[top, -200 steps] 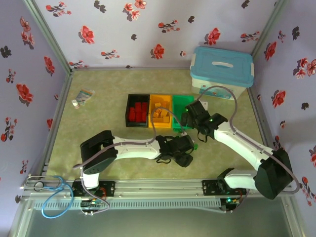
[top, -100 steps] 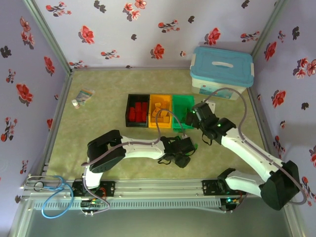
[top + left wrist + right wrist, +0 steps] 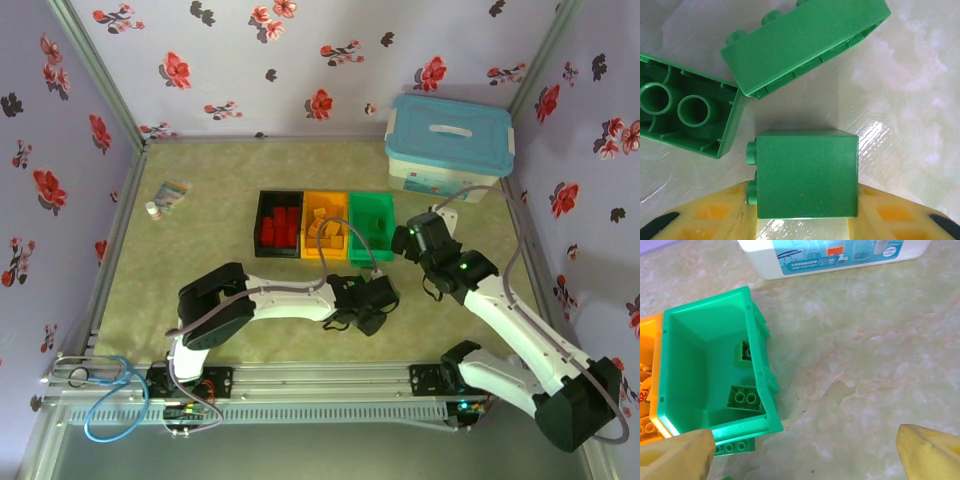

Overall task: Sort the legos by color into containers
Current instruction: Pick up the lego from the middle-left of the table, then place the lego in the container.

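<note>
I count three bins: one black [image 3: 259, 225], one orange [image 3: 325, 196], one green [image 3: 372, 215]. My left wrist camera gives me three green bricks [image 3: 807, 172] [image 3: 805, 45] [image 3: 682, 112] on the table. Two more bricks [image 3: 744, 398] [image 3: 744, 351] lie inside the green bin. The red bricks [image 3: 280, 228] are heaped too close to count. One white tub [image 3: 450, 135].

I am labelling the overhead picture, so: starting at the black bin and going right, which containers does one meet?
Small black plastic bin holding red bricks → small orange-yellow plastic bin → small green plastic bin → large white plastic tub with a light-blue lid.
</note>
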Available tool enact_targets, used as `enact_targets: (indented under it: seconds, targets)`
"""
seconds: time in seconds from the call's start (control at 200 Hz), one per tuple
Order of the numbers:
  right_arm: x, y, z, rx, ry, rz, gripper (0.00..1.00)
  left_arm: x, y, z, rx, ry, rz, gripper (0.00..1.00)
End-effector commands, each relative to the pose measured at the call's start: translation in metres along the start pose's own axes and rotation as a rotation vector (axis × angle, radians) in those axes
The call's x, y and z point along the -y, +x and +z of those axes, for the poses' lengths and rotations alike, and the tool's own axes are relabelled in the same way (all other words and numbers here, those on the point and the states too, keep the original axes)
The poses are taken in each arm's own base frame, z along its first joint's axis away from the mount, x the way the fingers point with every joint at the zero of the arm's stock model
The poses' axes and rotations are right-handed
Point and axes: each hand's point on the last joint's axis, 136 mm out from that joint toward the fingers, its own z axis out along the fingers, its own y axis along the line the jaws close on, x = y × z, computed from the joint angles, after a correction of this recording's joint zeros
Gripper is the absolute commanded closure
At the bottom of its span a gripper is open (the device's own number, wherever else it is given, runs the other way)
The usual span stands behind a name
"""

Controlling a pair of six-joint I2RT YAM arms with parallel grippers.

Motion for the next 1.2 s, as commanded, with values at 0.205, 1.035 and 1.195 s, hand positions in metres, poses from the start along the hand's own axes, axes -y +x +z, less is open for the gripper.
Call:
enact_targets:
  seconds: [0.205,1.035,1.195]
  targets:
    - [0.03,0.008,-0.002,-0.002,0.067,0.041,0.06,-0.036,-0.04,-0.045,0.119,-0.012,-0.083,0.62]
    - [0.026,0.041,0.01,-0.118,0.014,0.027,0.06,-0.152,-0.194,-0.082,0.285,-0.07,-0.217,0.3]
    - [0.015,0.053,0.024,-0.184,-0.012,-0.003,0.08,-0.153,-0.168,-0.087,0.293,-0.062,-0.234,0.31]
